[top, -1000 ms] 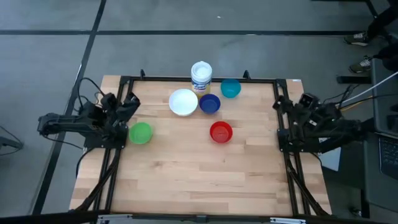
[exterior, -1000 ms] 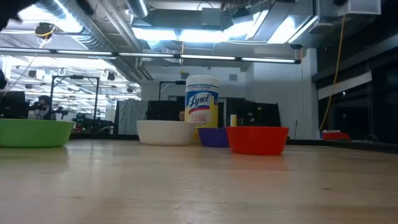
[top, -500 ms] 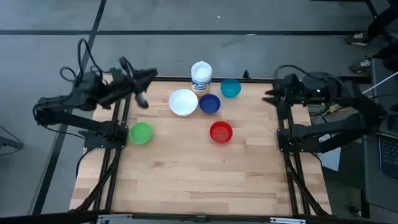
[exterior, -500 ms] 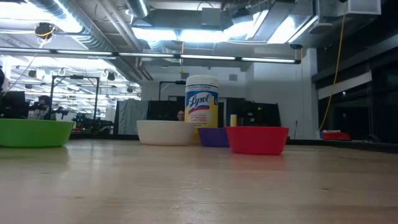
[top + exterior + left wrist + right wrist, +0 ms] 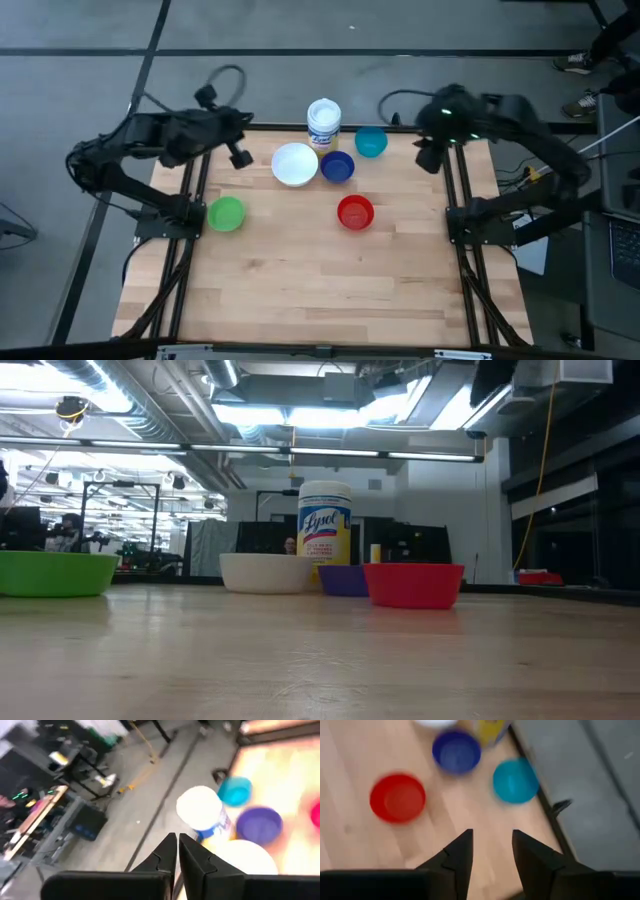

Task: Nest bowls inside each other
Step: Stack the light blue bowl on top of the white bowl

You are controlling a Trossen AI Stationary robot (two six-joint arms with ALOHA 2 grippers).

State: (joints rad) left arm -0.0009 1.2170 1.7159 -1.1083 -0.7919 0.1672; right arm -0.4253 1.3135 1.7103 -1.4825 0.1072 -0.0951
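Five bowls rest on their bases on the wooden table. The white bowl (image 5: 295,165), the dark blue bowl (image 5: 337,167) and the teal bowl (image 5: 371,142) stand near the far edge. The red bowl (image 5: 355,212) is at the middle and the green bowl (image 5: 226,213) at the left. My left gripper (image 5: 238,155) hangs shut in the air left of the white bowl (image 5: 240,857), holding nothing. My right gripper (image 5: 425,160) is open above the table's far right corner, right of the teal bowl (image 5: 515,780). The low view hides the teal bowl.
A white-lidded tub with a yellow label (image 5: 324,122) stands at the far edge, just behind the white and blue bowls. Black frame rails (image 5: 190,250) run along the table's left and right sides. The near half of the table (image 5: 320,290) is bare wood.
Both arms have unfolded from their low rest poses beside the table's left and right edges. They have reached inward toward the far corners. The left gripper now hangs near the white bowl, the right near the teal bowl. The bowls have stayed in place.
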